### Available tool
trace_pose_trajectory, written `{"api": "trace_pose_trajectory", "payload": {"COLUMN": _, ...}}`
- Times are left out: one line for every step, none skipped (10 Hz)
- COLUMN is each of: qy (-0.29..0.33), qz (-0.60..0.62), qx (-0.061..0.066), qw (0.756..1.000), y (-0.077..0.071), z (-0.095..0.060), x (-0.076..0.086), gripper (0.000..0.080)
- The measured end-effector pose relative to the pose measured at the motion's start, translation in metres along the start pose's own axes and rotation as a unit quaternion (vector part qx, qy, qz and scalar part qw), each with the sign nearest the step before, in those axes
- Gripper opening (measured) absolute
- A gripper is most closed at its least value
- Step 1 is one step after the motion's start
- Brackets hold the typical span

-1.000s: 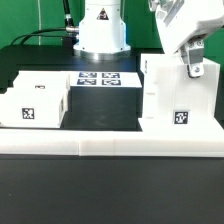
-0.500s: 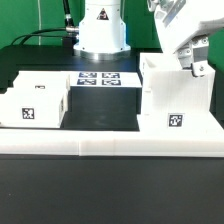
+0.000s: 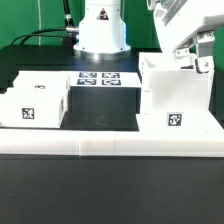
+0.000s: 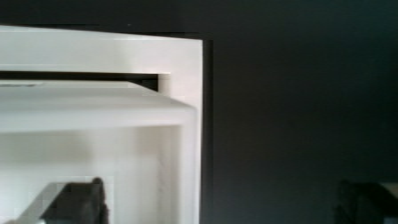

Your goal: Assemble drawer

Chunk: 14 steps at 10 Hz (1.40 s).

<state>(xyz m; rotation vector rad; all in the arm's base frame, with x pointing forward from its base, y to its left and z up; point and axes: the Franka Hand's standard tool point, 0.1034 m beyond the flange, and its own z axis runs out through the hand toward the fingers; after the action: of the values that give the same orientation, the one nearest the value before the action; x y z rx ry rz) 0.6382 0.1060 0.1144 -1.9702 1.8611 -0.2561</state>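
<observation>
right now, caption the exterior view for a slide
Hand at the tall casing's top edge; smaller tray sits at the exterior view's left

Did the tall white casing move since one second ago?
Yes. The casing shifted slightly toward the exterior view's left, judging its tag against the marker board.

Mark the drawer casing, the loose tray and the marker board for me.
drawer casing (image 3: 178, 95): exterior view, front face above its tag.
tray (image 3: 50, 112): exterior view, front face beside its tag.
marker board (image 3: 100, 78): exterior view, middle of the board.
</observation>
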Motion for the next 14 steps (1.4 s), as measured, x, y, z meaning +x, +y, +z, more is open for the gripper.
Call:
{"api": "trace_pose_trajectory", "payload": {"qy": -0.003, "qz": -0.029, "qx": -0.003, "qw": 1.000, "y": 0.000, "z": -0.002, "x": -0.001, "gripper": 0.0649}}
{"api": "trace_pose_trajectory", "payload": {"qy": -0.013, "qz": -0.077, "qx": -0.010, "qw": 0.997, "y": -0.001, "z": -0.015, "x": -0.002, "gripper": 0.0649}}
{"api": "trace_pose_trajectory", "payload": {"qy": -0.027, "qz": -0.139, "qx": -0.019, "qw": 0.990, "y": -0.001, "z": -0.029, "x": -0.001, "gripper": 0.0649}}
{"api": "trace_pose_trajectory", "payload": {"qy": -0.040, "qz": -0.182, "qx": -0.025, "qw": 0.982, "y": -0.001, "z": -0.039, "x": 0.001, "gripper": 0.0649}}
{"api": "trace_pose_trajectory", "payload": {"qy": -0.039, "qz": -0.207, "qx": -0.022, "qw": 0.977, "y": -0.002, "z": -0.043, "x": 0.005, "gripper": 0.0649}}
{"api": "trace_pose_trajectory", "payload": {"qy": -0.039, "qz": -0.201, "qx": -0.024, "qw": 0.979, "y": 0.000, "z": -0.040, "x": 0.003, "gripper": 0.0649}}
{"api": "trace_pose_trajectory", "payload": {"qy": -0.039, "qz": -0.209, "qx": -0.025, "qw": 0.977, "y": 0.001, "z": -0.040, "x": 0.003, "gripper": 0.0649}}
{"api": "trace_pose_trajectory", "payload": {"qy": -0.040, "qz": -0.260, "qx": -0.026, "qw": 0.964, "y": 0.001, "z": -0.040, "x": 0.005, "gripper": 0.0649}}
{"api": "trace_pose_trajectory", "payload": {"qy": -0.046, "qz": -0.369, "qx": -0.046, "qw": 0.927, "y": 0.008, "z": -0.045, "x": 0.008, "gripper": 0.0649}}
{"api": "trace_pose_trajectory", "payload": {"qy": -0.051, "qz": -0.444, "qx": -0.062, "qw": 0.892, "y": 0.013, "z": -0.051, "x": 0.017, "gripper": 0.0649}}
{"api": "trace_pose_trajectory", "payload": {"qy": -0.054, "qz": -0.497, "qx": -0.075, "qw": 0.863, "y": 0.015, "z": -0.055, "x": 0.026, "gripper": 0.0649}}
{"api": "trace_pose_trajectory", "payload": {"qy": -0.053, "qz": -0.538, "qx": -0.074, "qw": 0.838, "y": 0.014, "z": -0.057, "x": 0.031, "gripper": 0.0649}}
{"api": "trace_pose_trajectory", "payload": {"qy": -0.055, "qz": -0.559, "qx": -0.073, "qw": 0.824, "y": 0.014, "z": -0.056, "x": 0.030, "gripper": 0.0649}}
{"api": "trace_pose_trajectory", "payload": {"qy": -0.057, "qz": -0.578, "qx": -0.072, "qw": 0.811, "y": 0.014, "z": -0.056, "x": 0.031, "gripper": 0.0649}}
